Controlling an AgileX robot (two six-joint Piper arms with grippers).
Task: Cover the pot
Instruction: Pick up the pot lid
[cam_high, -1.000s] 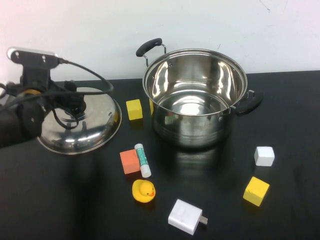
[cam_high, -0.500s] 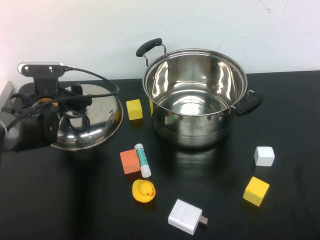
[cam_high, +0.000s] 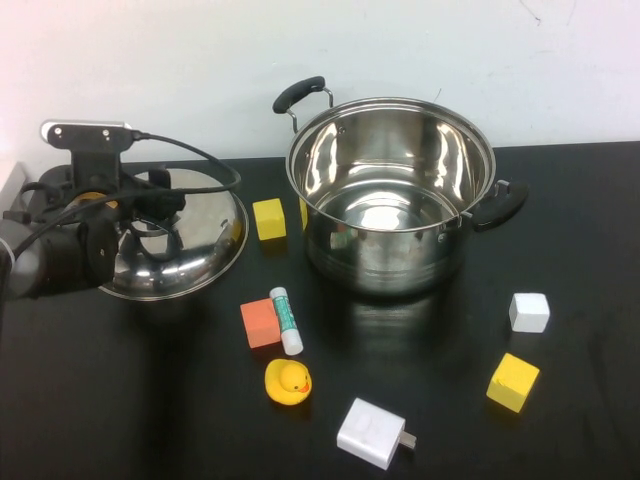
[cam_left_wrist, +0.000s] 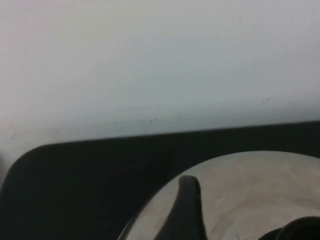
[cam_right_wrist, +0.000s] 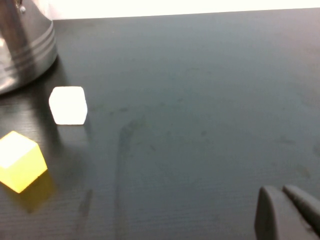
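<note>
The big steel pot (cam_high: 390, 200) stands open and empty at the back middle of the black table; its wall also shows in the right wrist view (cam_right_wrist: 20, 45). The domed steel lid (cam_high: 200, 245) is at the left, slightly tilted. My left gripper (cam_high: 150, 210) is over the lid's middle, open at its black knob. In the left wrist view one dark finger (cam_left_wrist: 189, 210) stands over the lid (cam_left_wrist: 250, 185) and the knob (cam_left_wrist: 300, 231) shows at the edge. My right gripper (cam_right_wrist: 287, 200) is shut and empty over bare table right of the pot, outside the high view.
A yellow cube (cam_high: 268, 218) lies between lid and pot. An orange cube (cam_high: 260, 322), a glue stick (cam_high: 285, 320), a rubber duck (cam_high: 288, 382) and a white charger (cam_high: 372, 433) lie in front. A white cube (cam_high: 528, 312) and a yellow cube (cam_high: 513, 381) lie at the right.
My left gripper and the lid have shifted a little to the right, toward the pot, over the last second. Almost nothing moved in the last half second.
</note>
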